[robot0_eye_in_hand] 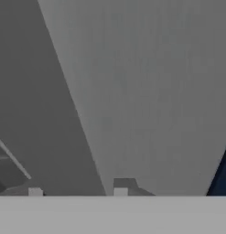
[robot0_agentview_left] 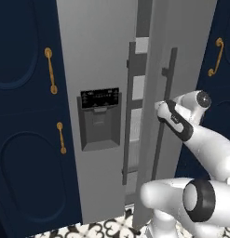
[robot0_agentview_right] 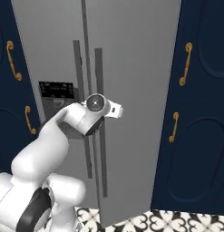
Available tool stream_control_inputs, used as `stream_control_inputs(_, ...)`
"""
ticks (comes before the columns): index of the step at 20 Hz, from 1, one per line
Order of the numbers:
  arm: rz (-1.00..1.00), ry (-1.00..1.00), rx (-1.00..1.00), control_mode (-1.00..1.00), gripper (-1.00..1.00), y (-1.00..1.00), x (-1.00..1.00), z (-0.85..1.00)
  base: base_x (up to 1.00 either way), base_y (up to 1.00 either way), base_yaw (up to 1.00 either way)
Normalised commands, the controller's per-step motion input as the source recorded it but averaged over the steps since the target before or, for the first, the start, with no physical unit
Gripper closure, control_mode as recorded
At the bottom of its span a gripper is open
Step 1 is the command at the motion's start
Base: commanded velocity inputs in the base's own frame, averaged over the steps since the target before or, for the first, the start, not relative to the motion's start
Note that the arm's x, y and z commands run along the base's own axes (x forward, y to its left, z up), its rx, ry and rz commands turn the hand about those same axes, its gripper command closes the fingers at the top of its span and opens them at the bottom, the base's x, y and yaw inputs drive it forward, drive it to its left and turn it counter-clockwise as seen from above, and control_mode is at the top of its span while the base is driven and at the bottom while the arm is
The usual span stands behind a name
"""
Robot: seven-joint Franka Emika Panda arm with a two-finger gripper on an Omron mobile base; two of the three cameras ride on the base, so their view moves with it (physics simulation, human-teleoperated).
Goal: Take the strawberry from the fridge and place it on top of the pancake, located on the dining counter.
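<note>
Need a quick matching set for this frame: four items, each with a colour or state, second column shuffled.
Items:
1. right fridge door
2. dispenser panel
3. cabinet handles
4. end effector

States:
A. gold
B. black, on the left fridge door
C. swung ajar
D. at the right door's long handle

Pairs: 1-C, 2-B, 3-A, 4-D

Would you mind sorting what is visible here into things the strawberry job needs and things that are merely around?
Belongs to the job:
- fridge, right door ajar
- its right door handle
- gripper, at that handle

Just around:
- navy cabinets with gold handles
- black dispenser panel
- patterned floor tiles
</note>
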Motion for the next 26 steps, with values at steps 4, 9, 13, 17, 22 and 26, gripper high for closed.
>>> stream_control_inputs(4, -0.12, 0.00, 0.12, -1.00, 1.00, -1.00, -0.98, 0.12, 0.00, 0.00, 0.00)
stream_control_inputs(9, -0.11, 0.00, 0.06, -1.00, -1.00, -0.91, -0.99, 0.35, 0.00, 0.00, 0.00)
stream_control_inputs(13, -0.10, -0.02, -0.01, -1.00, -1.00, -0.43, -1.00, 0.55, 0.00, 0.00, 0.00)
stream_control_inputs(17, -0.01, 0.00, -0.16, -1.00, -1.00, -0.05, -0.71, 0.73, 0.00, 0.00, 0.00)
stream_control_inputs(22, 0.00, 0.06, -0.30, -1.00, -1.00, 0.43, -0.42, 0.43, 0.00, 0.00, 0.00)
stream_control_inputs(26, 0.00, 0.41, -0.66, -1.00, -1.00, 0.99, 0.18, 0.11, 0.00, 0.00, 0.00)
